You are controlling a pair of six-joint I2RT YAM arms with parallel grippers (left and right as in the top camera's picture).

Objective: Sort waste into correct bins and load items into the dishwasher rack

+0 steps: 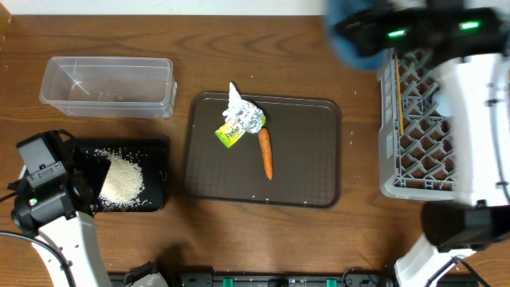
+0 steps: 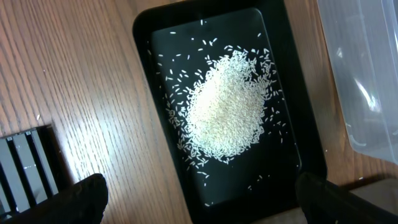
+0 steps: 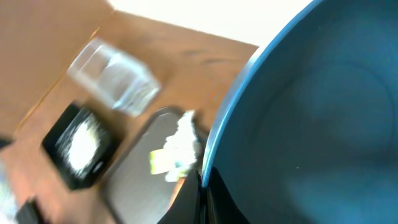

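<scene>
A brown wooden table carries a clear tub far left and a black tray of rice near left, under the left gripper, whose jaws stand wide and hold nothing; the middle brown tray bears wrapper and carrot; at right, chopsticks lie in the grey rack, with the right gripper clamped on the wide blue bowl rim

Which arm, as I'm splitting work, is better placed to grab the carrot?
Left. The left hand is open and empty above the black tray; the right hand grips the blue bowl.
</scene>
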